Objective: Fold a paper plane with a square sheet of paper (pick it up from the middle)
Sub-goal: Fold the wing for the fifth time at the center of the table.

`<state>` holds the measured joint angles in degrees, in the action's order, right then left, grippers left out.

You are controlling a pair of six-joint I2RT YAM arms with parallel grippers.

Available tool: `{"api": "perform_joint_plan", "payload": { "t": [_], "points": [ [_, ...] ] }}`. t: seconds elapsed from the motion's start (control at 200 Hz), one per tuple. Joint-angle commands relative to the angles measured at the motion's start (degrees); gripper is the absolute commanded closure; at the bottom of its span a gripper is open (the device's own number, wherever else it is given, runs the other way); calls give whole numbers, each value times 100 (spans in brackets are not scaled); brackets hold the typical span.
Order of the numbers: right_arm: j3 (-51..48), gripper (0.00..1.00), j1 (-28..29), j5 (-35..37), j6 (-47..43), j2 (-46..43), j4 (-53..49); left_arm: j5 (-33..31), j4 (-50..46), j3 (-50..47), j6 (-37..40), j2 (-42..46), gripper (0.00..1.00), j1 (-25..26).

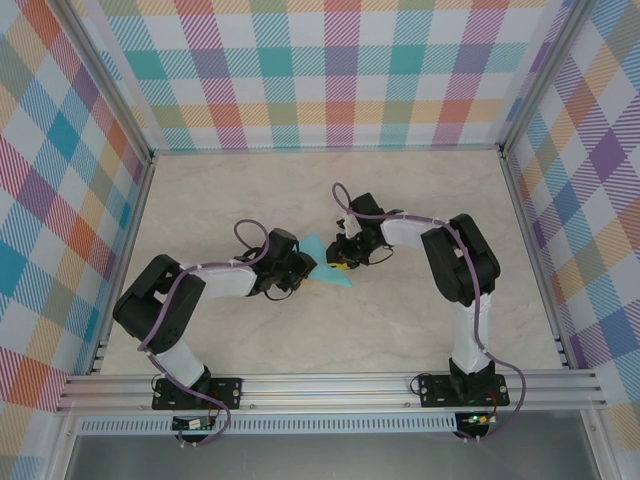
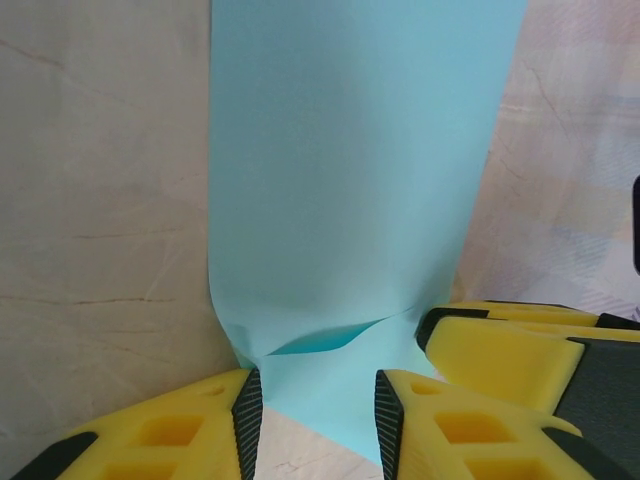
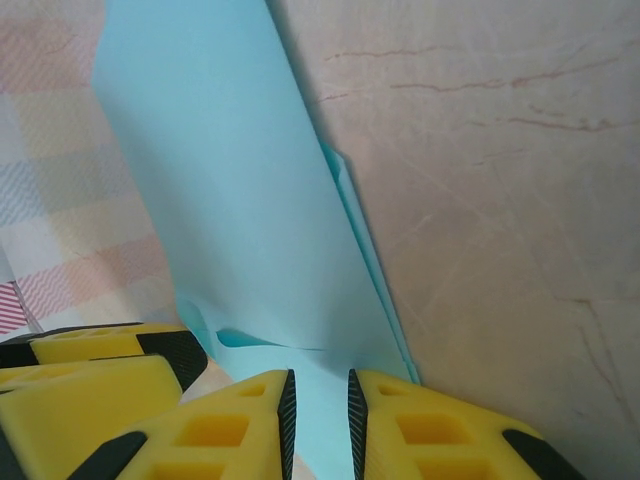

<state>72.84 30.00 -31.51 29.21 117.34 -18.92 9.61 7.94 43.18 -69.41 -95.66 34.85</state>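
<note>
edges: plaid walls [image 1: 330,70] close the table [image 1: 420,190] on the left, far and right sides; an aluminium rail [image 1: 330,385] runs along the near edge, where both arm bases are bolted.
room: both grippers meet near the middle of the table, well apart from every wall, with broad pale tabletop open on the far side and on both flanks.
paper: the turquoise paper [image 1: 338,280] sits mid-table between the two grippers, with one corner showing behind them and a pointed end toward the near right.
left gripper [image 1: 300,268]: it reaches in from the left. in its wrist view the yellow fingers [image 2: 200,430] stand spread with a clear gap, and the paper [image 2: 340,200] runs from that gap away from the camera, with a small buckle just ahead of the pads.
right gripper [image 1: 343,262]: it reaches in from the right, just beside the left one. its fingers [image 3: 430,430] are parted only by a narrow slot, and the paper [image 3: 220,200] runs into it; i cannot tell whether the pads touch the sheet.
layers: a second paper edge peeks out along the sheet's right side in the right wrist view.
</note>
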Motion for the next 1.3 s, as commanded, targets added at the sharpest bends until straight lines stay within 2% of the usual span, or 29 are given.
{"api": "perform_joint_plan", "payload": {
  "t": [0.0, 0.215, 0.36, 0.67, 1.16, 1.295],
  "points": [
    [-99, 77, -7, -154, 23, 105, 28, 13, 119, 124, 133, -32, 63, 39],
    [-86, 77, -74, -219, 98, 138, 50, -122, -106, 92, 222, 90, 64, 39],
    [-103, 77, -252, -549, 367, 259, 174, -237, -297, 2, 230, 201, 63, 39],
    [-130, 77, -371, -789, 586, 333, 197, -130, -223, 95, 287, 45, 63, 48],
    [-138, 77, -398, -882, 561, 331, 191, -117, 94, 340, 463, -198, 75, 45],
    [-190, 74, -398, -994, 559, 244, 310, -91, 357, 293, 466, -242, 79, 46]
  ]
}}
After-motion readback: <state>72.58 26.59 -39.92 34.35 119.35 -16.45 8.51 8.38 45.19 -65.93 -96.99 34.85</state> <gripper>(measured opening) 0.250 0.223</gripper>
